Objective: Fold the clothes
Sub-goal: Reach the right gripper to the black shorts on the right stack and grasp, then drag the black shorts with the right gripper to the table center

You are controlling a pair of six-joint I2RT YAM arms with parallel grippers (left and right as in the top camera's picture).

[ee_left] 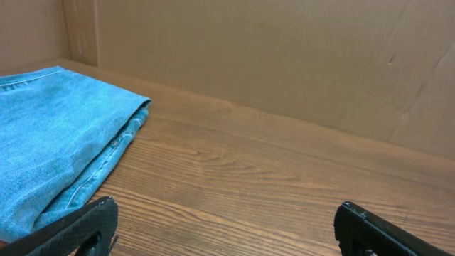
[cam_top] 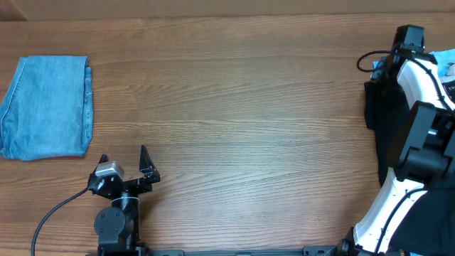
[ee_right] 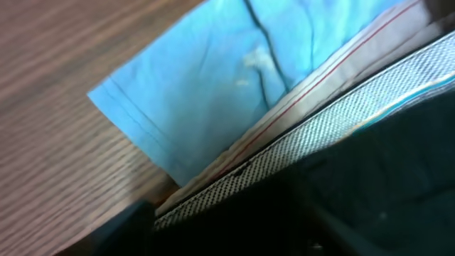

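Note:
A folded denim garment [cam_top: 46, 107] lies at the table's far left and also shows in the left wrist view [ee_left: 57, 142]. My left gripper [cam_top: 124, 165] is open and empty near the front edge, to the right of the denim; its fingers [ee_left: 224, 227] are wide apart over bare wood. A plain black garment [cam_top: 380, 135] lies at the right edge beside my right arm. My right gripper [cam_top: 410, 39] is at the far right, over a pile of clothes. Its wrist view shows light blue cloth [ee_right: 234, 78], a pale striped cloth [ee_right: 313, 92], and black cloth [ee_right: 370, 192] filling the jaw area. Its fingers are hidden in the dark.
A brown cardboard wall [ee_left: 284, 57] stands behind the table. More light blue cloth [cam_top: 446, 65] shows at the far right edge. The wooden tabletop [cam_top: 242, 121] stretches between the two arms.

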